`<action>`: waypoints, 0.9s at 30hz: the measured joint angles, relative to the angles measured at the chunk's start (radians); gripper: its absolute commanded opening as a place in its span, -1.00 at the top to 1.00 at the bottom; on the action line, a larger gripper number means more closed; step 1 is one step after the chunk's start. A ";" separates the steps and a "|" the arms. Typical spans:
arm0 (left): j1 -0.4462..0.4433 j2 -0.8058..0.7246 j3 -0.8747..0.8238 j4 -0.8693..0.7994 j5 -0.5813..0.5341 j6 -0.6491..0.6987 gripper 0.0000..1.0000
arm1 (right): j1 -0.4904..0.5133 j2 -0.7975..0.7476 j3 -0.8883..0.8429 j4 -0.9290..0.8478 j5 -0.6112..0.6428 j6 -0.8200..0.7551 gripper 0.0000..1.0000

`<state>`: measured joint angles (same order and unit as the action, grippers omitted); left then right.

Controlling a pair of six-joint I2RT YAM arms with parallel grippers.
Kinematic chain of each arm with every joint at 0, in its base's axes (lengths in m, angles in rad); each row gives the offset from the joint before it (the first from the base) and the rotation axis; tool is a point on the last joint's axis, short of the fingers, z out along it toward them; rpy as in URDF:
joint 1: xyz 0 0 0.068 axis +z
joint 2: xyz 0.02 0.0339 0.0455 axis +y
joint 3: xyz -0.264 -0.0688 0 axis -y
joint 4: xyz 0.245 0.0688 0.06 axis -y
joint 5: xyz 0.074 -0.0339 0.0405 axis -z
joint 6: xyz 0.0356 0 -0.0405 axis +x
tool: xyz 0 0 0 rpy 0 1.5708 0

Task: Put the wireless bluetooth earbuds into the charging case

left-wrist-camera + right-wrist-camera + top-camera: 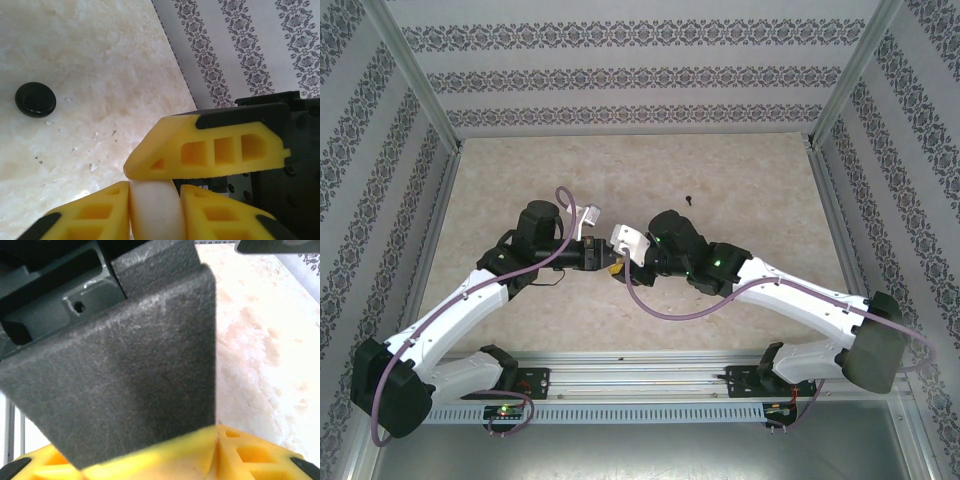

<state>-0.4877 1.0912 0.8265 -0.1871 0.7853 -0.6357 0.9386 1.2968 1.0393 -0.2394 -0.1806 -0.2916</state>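
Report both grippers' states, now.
Left gripper: closed on a white rounded object.
Right gripper: cannot be told; a dark grey surface covers most of its fingers.

A lab-style robot cell: aluminium frame (415, 70), wallpapered walls (640, 75), marble-look tabletop (740, 190).

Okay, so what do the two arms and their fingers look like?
Both the left arm and right arm have white links between bulky black joints, each trailed by a purple cable. The fingers are yellow with hollow ribbed cut-outs and black bases. A green light glows near the right wrist.
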 measured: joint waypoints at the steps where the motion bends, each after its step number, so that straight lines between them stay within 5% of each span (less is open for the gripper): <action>1: 0.000 0.000 -0.002 0.000 -0.001 0.002 0.67 | 0.000 0.003 0.003 -0.004 0.005 0.001 0.28; 13: 0.021 -0.031 -0.023 0.062 -0.003 0.003 0.85 | -0.021 -0.001 0.065 -0.044 -0.016 0.187 -0.34; 20: 0.110 -0.040 -0.058 0.183 0.034 -0.020 0.88 | -0.184 -0.119 0.075 -0.045 -0.187 0.481 -0.26; 27: 0.189 -0.030 -0.111 0.425 0.124 -0.136 0.88 | -0.335 -0.160 -0.022 0.175 -0.409 0.861 -0.09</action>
<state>-0.2985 1.0611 0.7155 0.2375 0.9089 -0.7715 0.6037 1.1366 1.0176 -0.0647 -0.5900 0.5697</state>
